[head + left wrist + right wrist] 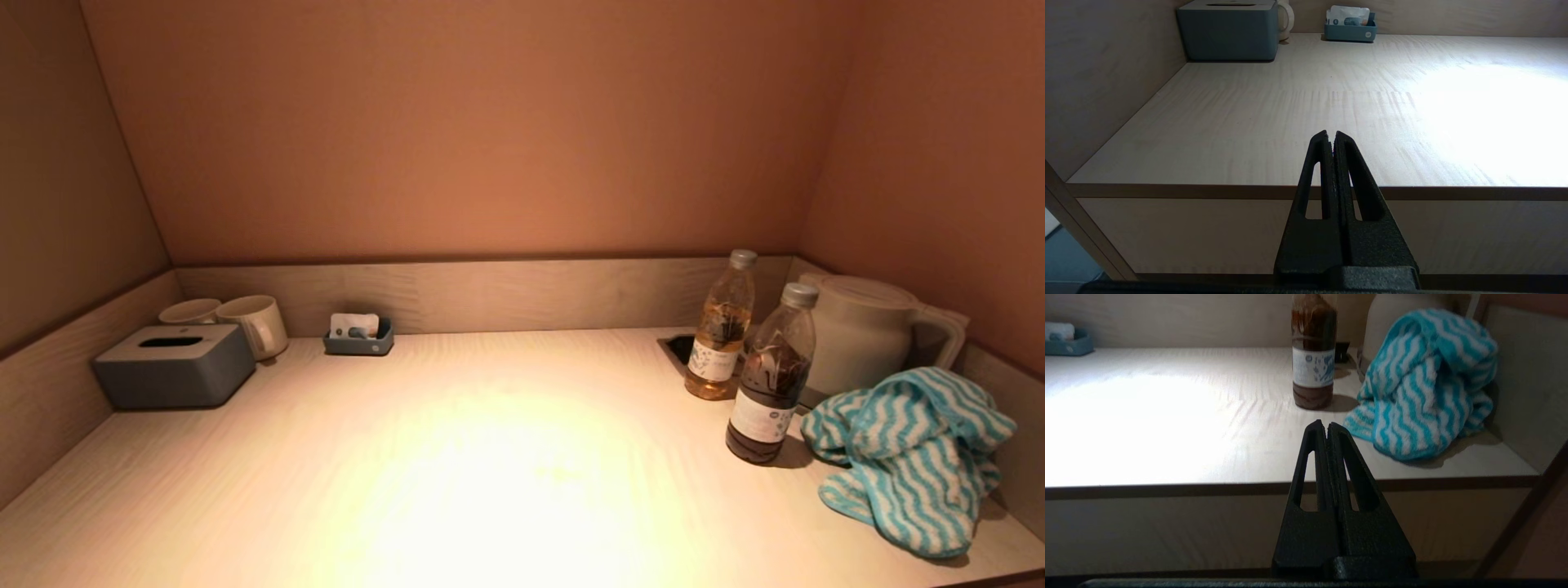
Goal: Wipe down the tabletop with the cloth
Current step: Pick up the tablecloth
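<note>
One cloth (910, 457) lies crumpled at the lower right of the tabletop (490, 457), beside two bottles (771, 376) and one kettle (861, 331). Two mugs (253, 322) and one tissue box (175, 365) sit at left. Left gripper (1331, 136) and right gripper (1327, 425) are clenched, empty, before the table edge.

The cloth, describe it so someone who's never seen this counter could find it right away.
Go to the right end of the tabletop, to the corner where the white kettle stands. The cloth lies bunched in front of it, beside the dark drink bottle. It is the only soft thing there, with turquoise-and-white wavy stripes.
</note>
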Motion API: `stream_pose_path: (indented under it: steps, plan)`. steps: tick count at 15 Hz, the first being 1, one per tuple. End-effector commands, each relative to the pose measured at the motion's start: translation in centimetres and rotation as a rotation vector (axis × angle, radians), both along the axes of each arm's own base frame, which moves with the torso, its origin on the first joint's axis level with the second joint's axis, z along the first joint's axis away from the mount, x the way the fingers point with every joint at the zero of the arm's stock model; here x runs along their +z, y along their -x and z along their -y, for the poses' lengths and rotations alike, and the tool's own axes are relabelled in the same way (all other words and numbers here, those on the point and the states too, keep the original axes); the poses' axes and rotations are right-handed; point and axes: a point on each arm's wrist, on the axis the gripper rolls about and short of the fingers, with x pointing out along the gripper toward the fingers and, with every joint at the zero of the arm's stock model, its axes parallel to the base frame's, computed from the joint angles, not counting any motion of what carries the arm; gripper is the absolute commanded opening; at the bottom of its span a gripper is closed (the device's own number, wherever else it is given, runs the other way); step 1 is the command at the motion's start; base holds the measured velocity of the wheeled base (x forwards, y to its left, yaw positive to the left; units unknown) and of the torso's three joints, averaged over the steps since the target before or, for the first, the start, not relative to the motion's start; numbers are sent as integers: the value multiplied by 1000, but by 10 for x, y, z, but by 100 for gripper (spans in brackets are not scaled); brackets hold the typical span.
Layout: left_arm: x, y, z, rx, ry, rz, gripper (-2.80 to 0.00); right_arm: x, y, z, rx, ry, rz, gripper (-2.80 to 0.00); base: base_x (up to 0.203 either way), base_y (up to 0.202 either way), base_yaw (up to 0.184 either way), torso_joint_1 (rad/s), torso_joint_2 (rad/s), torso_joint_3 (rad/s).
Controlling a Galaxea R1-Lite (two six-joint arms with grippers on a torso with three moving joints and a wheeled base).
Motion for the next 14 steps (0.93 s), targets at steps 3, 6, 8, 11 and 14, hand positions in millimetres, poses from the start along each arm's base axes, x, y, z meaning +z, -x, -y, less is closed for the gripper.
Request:
stream_pose_path:
  steps: [3,6,8,11,14]
  plan:
    - [0,0,0,1,1,1,-280,37,15,0,9,11,71,-280,0,0,0,0,0,0]
    - [0,0,0,1,1,1,-280,71,9,0,4,11,-12,-280,0,0,0,0,0,0]
    - [0,0,0,1,1,1,-280,93,-15,0,-13,1,-128,-280,0,0,0,0,0,0]
    - [0,0,0,1,1,1,-280,122,-68,3,-71,-24,-310,-280,0,0,0,0,0,0]
    - [0,0,0,1,1,1,-280,135,-128,6,-153,-37,-473,-280,0,0,0,0,0,0]
